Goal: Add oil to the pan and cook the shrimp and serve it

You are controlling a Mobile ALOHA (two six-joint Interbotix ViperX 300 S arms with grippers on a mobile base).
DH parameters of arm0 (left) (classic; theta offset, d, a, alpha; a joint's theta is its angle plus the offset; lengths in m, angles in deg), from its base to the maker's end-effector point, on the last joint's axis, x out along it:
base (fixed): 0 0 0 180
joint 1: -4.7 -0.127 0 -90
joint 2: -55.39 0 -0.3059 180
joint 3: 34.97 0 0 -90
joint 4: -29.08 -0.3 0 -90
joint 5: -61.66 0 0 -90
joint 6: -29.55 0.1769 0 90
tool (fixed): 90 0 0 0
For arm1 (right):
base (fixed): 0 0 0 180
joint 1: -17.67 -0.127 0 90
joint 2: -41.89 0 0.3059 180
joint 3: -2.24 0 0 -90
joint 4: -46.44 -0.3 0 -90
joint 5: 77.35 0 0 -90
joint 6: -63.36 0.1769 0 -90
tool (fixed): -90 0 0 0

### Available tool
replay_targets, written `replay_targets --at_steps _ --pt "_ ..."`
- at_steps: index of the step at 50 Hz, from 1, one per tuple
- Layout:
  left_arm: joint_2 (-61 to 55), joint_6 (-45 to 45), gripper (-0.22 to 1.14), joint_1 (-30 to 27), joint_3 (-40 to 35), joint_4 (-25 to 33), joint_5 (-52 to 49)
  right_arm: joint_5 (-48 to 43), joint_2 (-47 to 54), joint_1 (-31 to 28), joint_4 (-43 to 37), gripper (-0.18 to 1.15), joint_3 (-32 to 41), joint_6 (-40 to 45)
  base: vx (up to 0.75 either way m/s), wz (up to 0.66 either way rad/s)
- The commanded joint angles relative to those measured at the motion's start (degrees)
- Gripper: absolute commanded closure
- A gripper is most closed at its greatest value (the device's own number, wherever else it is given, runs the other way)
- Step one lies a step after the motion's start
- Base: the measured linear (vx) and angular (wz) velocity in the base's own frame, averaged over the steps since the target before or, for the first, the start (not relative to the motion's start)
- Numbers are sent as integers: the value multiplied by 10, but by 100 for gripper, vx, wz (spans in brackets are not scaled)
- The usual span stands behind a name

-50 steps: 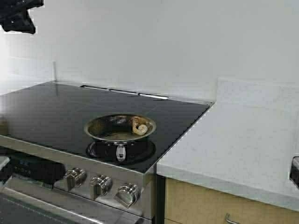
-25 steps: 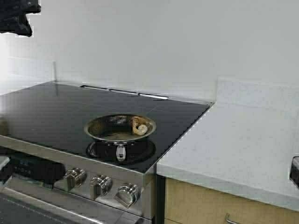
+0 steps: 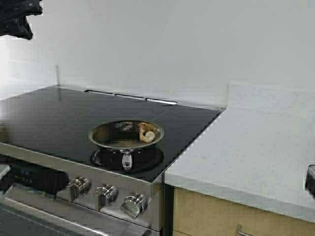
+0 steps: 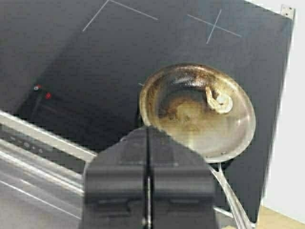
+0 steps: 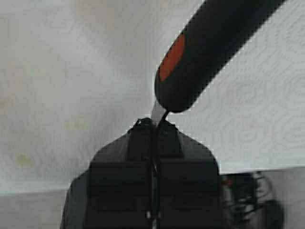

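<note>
Shrimp (image 3: pixel 147 133) lies curled against the far right inside wall of the pan (image 3: pixel 126 134), which sits near the front edge of the black cooktop (image 3: pixel 59 115) with bare glass all around it. High at upper left, the left gripper (image 4: pixel 148 138) hangs with jaws pressed together, empty. The right gripper (image 5: pixel 154 123) pinches a thin blade joined to a black tool handle (image 5: pixel 209 52), over white paper towel (image 5: pixel 62 90).
</note>
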Motion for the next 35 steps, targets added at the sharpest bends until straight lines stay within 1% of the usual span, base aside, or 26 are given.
replay_targets --at_steps 1,10,15,20,22,24,27,32,35 --pt "-2 1 89 0 -3 -1 2 13 11 9 -18 90 32 -3 0 0" --pt "-8 1 89 0 -4 0 2 34 38 10 -20 90 64 -5 0 0" --pt "-8 1 89 0 -4 -1 2 32 44 10 -19 89 74 -10 0 0" --pt "-8 2 89 0 -3 -1 -2 12 41 10 -21 84 76 -9 0 0" --pt "-8 2 89 0 -3 -1 -3 10 40 10 -24 77 77 -9 0 0" --pt "-8 4 89 0 -4 -1 -3 9 40 10 -25 67 82 -9 0 0" --pt "-8 7 89 0 -4 -1 -3 10 40 10 -27 47 87 -10 0 0" --pt "-8 7 89 0 -4 0 -3 25 39 10 -28 10 91 -10 0 0" --pt "-8 7 89 0 -4 0 -3 43 39 10 -30 -7 98 -11 0 0"
